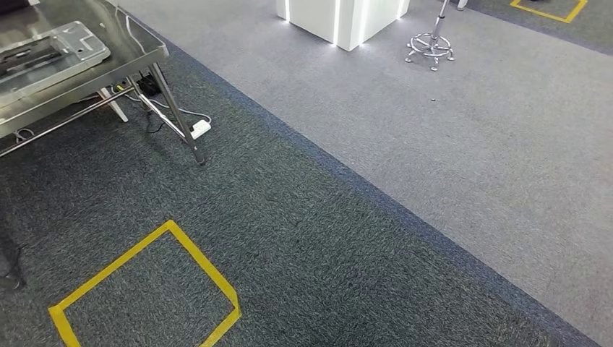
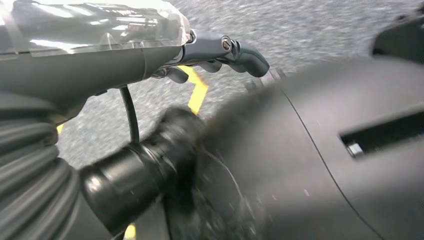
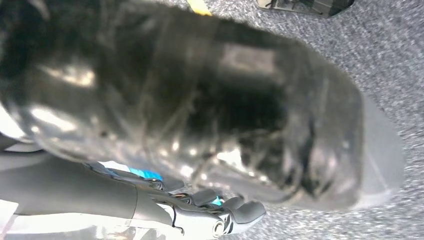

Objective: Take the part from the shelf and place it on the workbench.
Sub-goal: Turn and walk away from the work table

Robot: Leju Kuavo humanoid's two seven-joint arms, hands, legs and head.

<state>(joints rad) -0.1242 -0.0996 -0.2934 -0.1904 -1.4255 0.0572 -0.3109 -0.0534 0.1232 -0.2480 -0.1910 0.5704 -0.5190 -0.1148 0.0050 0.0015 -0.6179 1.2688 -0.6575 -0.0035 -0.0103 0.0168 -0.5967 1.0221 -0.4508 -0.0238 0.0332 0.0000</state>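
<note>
The steel workbench (image 1: 137,45) stands at the far left of the head view, seen from above and at an angle. A flat grey metal part (image 1: 50,50) lies on its top. My left hand (image 2: 210,57) hangs over the carpet in the left wrist view, thumb stretched out, fingers loosely bent, nothing in it. In the right wrist view my right hand (image 3: 220,217) sits at the picture's edge beside a dark blurred body part. Its fingers and part of the hand show, open and holding nothing.
A yellow tape square (image 1: 148,289) marks the dark carpet in front of me. Cables and a white power strip (image 1: 200,129) lie by the workbench leg (image 1: 177,116). A lit white pillar (image 1: 340,18) and a chrome stool base (image 1: 431,47) stand far off on the lighter carpet.
</note>
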